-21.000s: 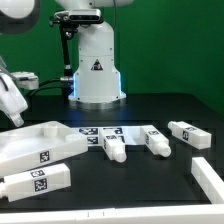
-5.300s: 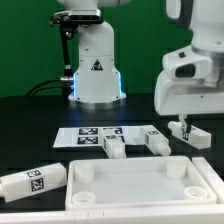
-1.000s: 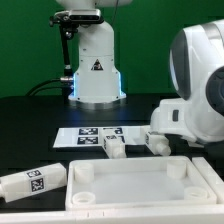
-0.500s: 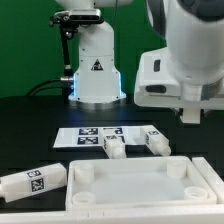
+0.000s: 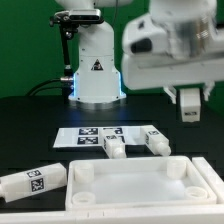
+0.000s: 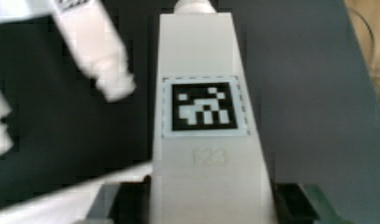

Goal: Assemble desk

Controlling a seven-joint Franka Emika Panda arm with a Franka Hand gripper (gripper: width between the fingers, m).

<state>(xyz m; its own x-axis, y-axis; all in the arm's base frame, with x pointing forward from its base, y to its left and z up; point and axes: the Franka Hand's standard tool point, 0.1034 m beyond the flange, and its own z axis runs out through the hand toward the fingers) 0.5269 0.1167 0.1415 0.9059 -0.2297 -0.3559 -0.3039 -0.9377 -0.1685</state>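
Desk top: white top (image 5: 140, 183) lies flat at the near side of the table, sockets up; no leg stands in any socket that shows
Held leg: gripper (image 5: 190, 113) is pinching a white leg (image 6: 205, 120) — lifted clear of the table, at the exterior view's right; tag faces the wrist camera
Loose legs: two short legs (image 5: 114, 148) (image 5: 157, 142) lie just beyond the top, beside the marker board (image 5: 95, 135); a third leg (image 5: 32, 182) lies at the exterior view's left, near the top's edge
Step in hand: carrying the first leg toward the top
Next move: likely bring the leg over a corner socket (image 5: 176, 171), stand it upright, lower it squarely — a tilted leg could jam
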